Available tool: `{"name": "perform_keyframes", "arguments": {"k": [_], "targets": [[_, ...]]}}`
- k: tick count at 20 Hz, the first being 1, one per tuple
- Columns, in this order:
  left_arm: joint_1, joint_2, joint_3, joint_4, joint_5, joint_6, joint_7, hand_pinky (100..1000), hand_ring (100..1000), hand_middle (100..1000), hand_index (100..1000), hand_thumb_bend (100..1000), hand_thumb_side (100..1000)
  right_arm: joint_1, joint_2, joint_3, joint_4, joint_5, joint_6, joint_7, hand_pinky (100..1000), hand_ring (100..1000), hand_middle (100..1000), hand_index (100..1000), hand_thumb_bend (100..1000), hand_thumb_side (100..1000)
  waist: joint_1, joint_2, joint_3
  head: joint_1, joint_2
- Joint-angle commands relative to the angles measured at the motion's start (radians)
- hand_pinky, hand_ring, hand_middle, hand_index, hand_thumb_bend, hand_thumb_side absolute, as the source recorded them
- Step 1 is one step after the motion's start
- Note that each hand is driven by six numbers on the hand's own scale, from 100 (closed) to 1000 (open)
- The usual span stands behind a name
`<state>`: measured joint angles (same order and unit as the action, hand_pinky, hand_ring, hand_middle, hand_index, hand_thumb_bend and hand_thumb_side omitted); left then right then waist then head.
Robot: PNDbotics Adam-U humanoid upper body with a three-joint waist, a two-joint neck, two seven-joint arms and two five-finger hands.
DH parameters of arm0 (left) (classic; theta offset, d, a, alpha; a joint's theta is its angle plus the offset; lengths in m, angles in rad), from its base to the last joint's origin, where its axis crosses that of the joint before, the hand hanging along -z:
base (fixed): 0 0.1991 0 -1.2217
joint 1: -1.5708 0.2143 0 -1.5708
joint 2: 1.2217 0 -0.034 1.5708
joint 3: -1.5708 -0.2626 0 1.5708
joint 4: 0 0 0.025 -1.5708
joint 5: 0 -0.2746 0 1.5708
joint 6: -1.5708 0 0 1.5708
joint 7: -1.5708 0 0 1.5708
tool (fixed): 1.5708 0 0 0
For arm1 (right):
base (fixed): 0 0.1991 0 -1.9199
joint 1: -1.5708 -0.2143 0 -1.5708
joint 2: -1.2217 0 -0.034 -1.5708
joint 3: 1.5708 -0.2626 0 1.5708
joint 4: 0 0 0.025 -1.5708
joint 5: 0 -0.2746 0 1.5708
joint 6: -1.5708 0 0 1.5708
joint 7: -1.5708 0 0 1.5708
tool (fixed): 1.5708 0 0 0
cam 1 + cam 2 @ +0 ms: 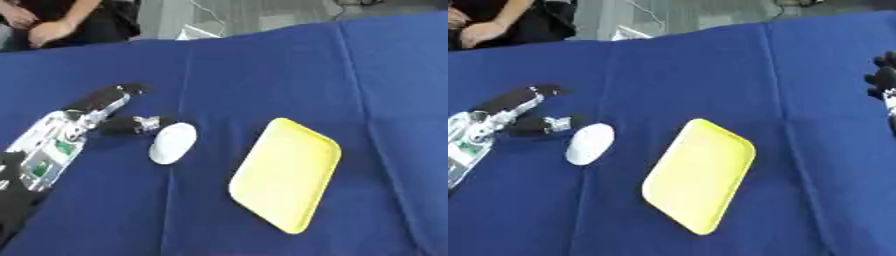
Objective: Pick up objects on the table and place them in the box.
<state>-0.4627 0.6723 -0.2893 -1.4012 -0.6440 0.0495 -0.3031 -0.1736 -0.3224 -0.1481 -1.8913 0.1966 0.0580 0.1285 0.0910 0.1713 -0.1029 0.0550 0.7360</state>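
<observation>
While the left hand [92, 117] spreads open, a smooth white oval [172, 143] lies beside its thumb.

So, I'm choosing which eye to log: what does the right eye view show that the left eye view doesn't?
Only the right eye view shows the right hand, dark fingers at the right edge, over the blue cloth. The left eye view alone shows more of the left arm toward the lower-left corner. Both show the left hand open, its thumb tip by the white oval object, and the yellow tray lying to its right.
</observation>
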Motion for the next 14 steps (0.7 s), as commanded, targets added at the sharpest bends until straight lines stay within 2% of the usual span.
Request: {"name": "perform_keyframes", "arguments": {"k": [1, 10, 14], "targets": [[-0.017, 0.017, 0.008, 0.000, -0.014, -0.011, -0.009, 965, 961, 936, 984, 661, 1000, -0.011, -0.015, -0.001, -0.017, -0.001, 0.000, 0.003, 862, 865, 929, 1000, 341, 934, -0.005, -0.013, 0.000, 0.007, -0.001], [-0.036, 0.026, -0.009, -0.015, -0.052, -0.095, -0.082, 986, 972, 926, 982, 627, 1000, -0.010, -0.016, -0.001, -0.016, 0.000, 0.000, 0.003, 864, 865, 930, 1000, 341, 933, -0.005, -0.013, -0.001, 0.007, 0.001], [-0.041, 0.025, -0.007, -0.028, -0.056, -0.109, -0.105, 988, 971, 926, 979, 622, 1000, -0.009, -0.016, -0.001, -0.016, 0.000, 0.000, 0.003, 864, 865, 930, 1000, 341, 933, -0.005, -0.012, 0.000, 0.006, 0.000]]}}
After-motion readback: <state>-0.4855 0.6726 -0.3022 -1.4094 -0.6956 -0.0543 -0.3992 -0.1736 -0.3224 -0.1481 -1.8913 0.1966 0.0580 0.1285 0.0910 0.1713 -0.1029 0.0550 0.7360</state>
